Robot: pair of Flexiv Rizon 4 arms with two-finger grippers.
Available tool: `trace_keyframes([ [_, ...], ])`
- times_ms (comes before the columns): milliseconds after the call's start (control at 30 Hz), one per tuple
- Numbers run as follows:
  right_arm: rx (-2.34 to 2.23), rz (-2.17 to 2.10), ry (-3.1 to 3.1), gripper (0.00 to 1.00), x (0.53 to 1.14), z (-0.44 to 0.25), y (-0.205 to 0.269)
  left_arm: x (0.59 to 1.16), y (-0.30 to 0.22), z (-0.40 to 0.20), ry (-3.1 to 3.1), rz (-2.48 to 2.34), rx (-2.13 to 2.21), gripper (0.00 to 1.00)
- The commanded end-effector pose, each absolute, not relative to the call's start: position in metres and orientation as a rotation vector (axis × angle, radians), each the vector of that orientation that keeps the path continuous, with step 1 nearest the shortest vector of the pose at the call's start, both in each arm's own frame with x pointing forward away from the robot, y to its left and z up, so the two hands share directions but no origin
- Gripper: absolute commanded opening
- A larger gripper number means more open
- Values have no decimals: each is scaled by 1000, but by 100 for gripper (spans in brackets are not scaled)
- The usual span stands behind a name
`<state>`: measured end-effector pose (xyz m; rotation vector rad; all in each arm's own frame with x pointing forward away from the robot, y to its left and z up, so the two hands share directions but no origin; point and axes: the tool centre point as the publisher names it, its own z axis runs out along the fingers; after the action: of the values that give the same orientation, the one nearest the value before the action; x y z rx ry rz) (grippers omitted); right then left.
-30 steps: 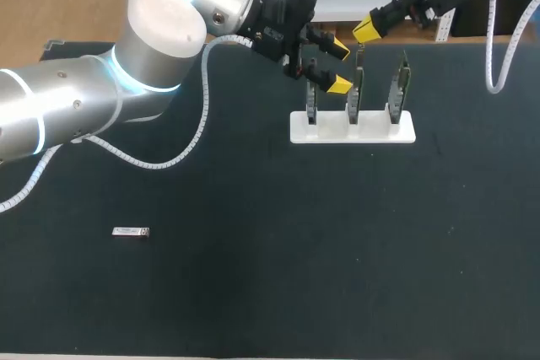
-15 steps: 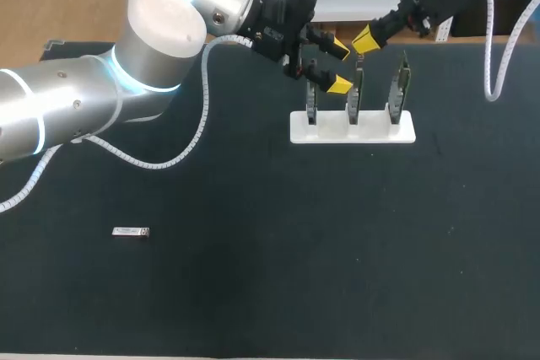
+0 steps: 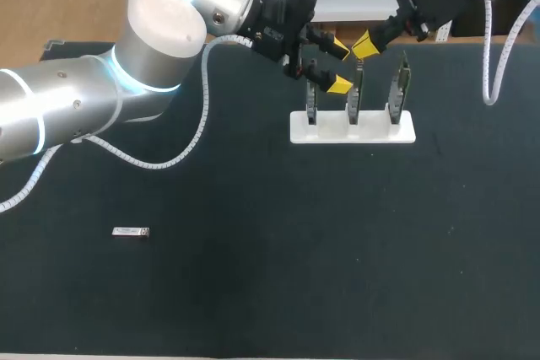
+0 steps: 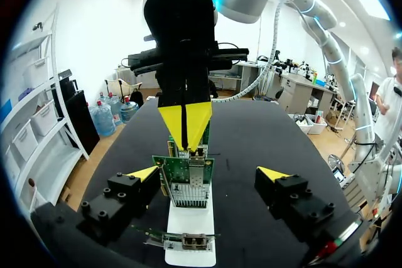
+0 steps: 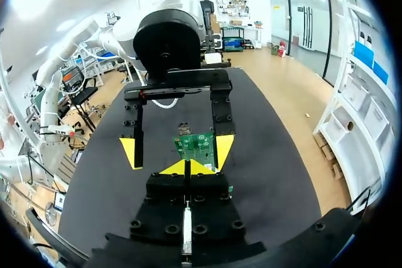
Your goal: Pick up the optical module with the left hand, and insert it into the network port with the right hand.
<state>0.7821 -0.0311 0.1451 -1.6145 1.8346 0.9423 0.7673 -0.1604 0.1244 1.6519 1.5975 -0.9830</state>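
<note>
The optical module [image 3: 131, 232], a small silver bar, lies on the black table at the front left, far from both grippers. A white stand [image 3: 371, 131] at the back holds three upright green network boards. My left gripper [image 3: 338, 67] is open beside the stand's left end, pointing along the row. In the left wrist view the middle board [image 4: 188, 180] stands between its fingers [image 4: 143, 172] without touching them. My right gripper [image 3: 364, 44] is shut and empty, its tips just above the middle board [image 3: 355, 94]. From the right wrist, that gripper [image 5: 186, 167] sits close over the board [image 5: 196, 144].
The third board [image 3: 401, 82] stands at the stand's right end, close under my right arm. The first board [image 3: 311, 100] is below my left gripper. A white cable [image 3: 202, 115] loops from my left arm over the table.
My right gripper has moved down, closer to the top of the middle board. My left arm and the module have stayed put.
</note>
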Motion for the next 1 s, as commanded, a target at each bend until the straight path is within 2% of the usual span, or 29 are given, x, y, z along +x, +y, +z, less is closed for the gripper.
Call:
trace_keyframes([
  [33, -1619, 943, 1842, 0, 784, 141, -31, 769, -161, 124, 1597, -984, 1655, 100],
  [1000, -1596, 969, 1851, 0, 784, 132, -32, 769, -161, 124, 1597, -984, 1655, 100],
])
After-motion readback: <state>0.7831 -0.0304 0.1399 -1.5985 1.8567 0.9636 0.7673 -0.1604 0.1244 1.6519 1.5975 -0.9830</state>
